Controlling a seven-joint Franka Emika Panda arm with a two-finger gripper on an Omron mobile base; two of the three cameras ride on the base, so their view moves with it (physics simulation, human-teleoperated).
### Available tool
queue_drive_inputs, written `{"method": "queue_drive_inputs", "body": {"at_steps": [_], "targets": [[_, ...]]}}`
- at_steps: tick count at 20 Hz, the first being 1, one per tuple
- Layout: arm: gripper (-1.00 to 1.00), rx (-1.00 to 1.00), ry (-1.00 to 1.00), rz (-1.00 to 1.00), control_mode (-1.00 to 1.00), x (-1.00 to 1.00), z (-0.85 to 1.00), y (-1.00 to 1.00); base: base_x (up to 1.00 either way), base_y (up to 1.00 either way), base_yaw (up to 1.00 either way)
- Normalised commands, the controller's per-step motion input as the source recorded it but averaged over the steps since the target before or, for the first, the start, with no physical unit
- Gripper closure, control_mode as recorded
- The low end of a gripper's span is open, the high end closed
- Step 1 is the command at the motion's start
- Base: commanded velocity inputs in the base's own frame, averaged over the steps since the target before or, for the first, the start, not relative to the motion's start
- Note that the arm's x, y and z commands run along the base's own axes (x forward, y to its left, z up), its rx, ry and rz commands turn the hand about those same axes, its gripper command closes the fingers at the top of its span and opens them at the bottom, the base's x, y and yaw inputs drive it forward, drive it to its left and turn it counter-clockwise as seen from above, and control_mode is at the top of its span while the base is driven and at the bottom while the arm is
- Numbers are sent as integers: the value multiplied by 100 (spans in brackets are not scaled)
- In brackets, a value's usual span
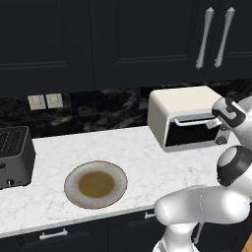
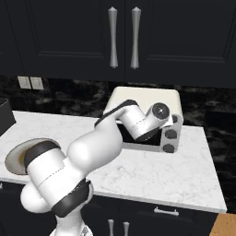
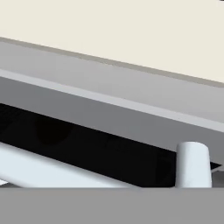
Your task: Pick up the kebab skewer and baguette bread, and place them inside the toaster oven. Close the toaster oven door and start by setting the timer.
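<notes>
- Gripper state cannot be told: the fingers are hidden in both base views, and the hand is pressed up at the toaster oven (image 1: 184, 118), at its front upper right corner.
- From the hand camera, the cream top of the oven fills the upper part, a grey band runs below it, and the silver bar handle (image 3: 48, 168) with one of its posts crosses in front of the dark glass.
- Toaster oven stands at the far right of the white marble counter (image 1: 49, 152), against the dark backsplash.
- Toaster oven door (image 1: 193, 137) looks upright against the oven front, its handle along the upper edge.
- Three dark knobs (image 2: 170, 140) sit on the oven's right side.
- Near the front edge, left of the oven, lies a round plate (image 1: 96, 184) with a brown centre.
- At the far left stands a dark grey slot toaster (image 1: 15, 156).
</notes>
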Motion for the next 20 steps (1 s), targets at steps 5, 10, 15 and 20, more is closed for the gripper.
{"method": "queue_drive_inputs", "body": {"at_steps": [5, 10, 15, 20], "targets": [[-100, 0, -1, 0, -100, 51, 1, 39, 0, 0, 0], [-100, 0, 0, 0, -100, 53, 0, 39, 0, 0, 0], [-100, 0, -1, 0, -100, 52, 0, 35, 0, 0, 0], [-100, 0, -3, 0, -100, 51, 0, 32, 0, 0, 0]]}}
